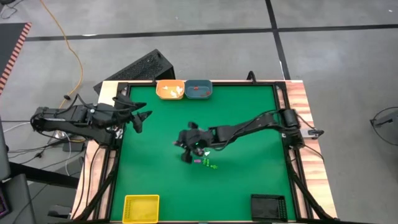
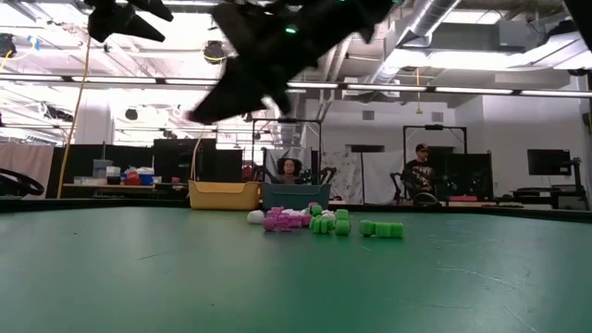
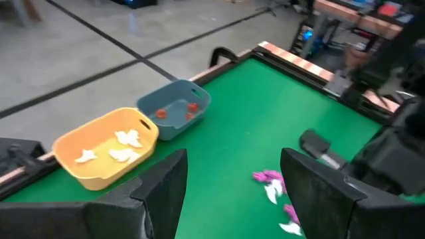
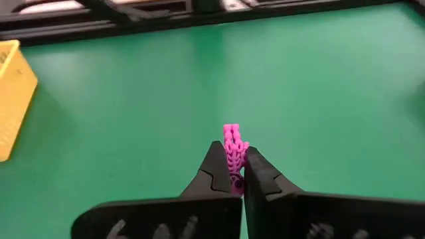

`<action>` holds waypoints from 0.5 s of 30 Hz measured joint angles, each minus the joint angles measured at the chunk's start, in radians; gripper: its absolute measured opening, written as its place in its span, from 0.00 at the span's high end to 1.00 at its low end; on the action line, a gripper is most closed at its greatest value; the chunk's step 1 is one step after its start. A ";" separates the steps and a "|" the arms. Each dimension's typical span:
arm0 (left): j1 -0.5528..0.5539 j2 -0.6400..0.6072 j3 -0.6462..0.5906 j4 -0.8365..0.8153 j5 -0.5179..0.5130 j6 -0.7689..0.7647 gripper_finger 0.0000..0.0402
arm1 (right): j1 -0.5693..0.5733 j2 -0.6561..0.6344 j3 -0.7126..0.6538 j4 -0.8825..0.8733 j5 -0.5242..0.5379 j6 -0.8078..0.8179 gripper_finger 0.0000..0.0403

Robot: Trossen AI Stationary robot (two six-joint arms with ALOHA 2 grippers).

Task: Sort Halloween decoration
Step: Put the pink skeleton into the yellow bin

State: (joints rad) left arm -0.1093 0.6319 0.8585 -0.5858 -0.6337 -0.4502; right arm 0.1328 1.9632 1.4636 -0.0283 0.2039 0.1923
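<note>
The Halloween decoration is a small pile of purple, white and green trinkets (image 1: 206, 162) lying on the green mat; it also shows in the low view as the pile (image 2: 319, 220). My right gripper (image 1: 186, 154) hovers just left of the pile, lifted above the mat, and is shut on one purple trinket (image 4: 231, 136). My left gripper (image 3: 232, 179) waits open, high over the table's left edge, where the high view shows the left gripper (image 1: 142, 118) touching nothing. My right gripper pinches the purple trinket's lower end (image 4: 234, 166) between its two fingertips (image 4: 216, 162). The rest of the trinket sticks out past the tips. The fingers slant downward, coming from the table's right side. The trinket is lifted clear of the mat.
At the far edge an orange tray (image 1: 170, 89) holds white trinkets and a blue tray (image 1: 198, 89) holds orange-red ones. A yellow tray (image 1: 142, 207) stands at the near left and a black tray (image 1: 268, 205) at the near right. People sit beyond the table.
</note>
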 joint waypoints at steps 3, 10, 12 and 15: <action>0.000 -0.015 0.000 0.001 0.047 0.000 0.42 | 0.025 0.088 0.125 -0.023 -0.030 -0.038 0.99; 0.000 -0.074 0.000 0.001 0.175 -0.013 0.42 | 0.053 0.270 0.410 -0.104 -0.104 -0.121 0.99; 0.000 -0.094 0.000 0.005 0.183 -0.023 0.42 | 0.055 0.309 0.480 -0.107 -0.139 -0.138 0.99; 0.000 -0.123 0.000 0.010 0.184 -0.046 0.42 | 0.056 0.369 0.571 -0.108 -0.187 -0.152 0.99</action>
State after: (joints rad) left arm -0.1093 0.5087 0.8585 -0.5753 -0.4500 -0.4958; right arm 0.1887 2.3318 2.0346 -0.1358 0.0171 0.0402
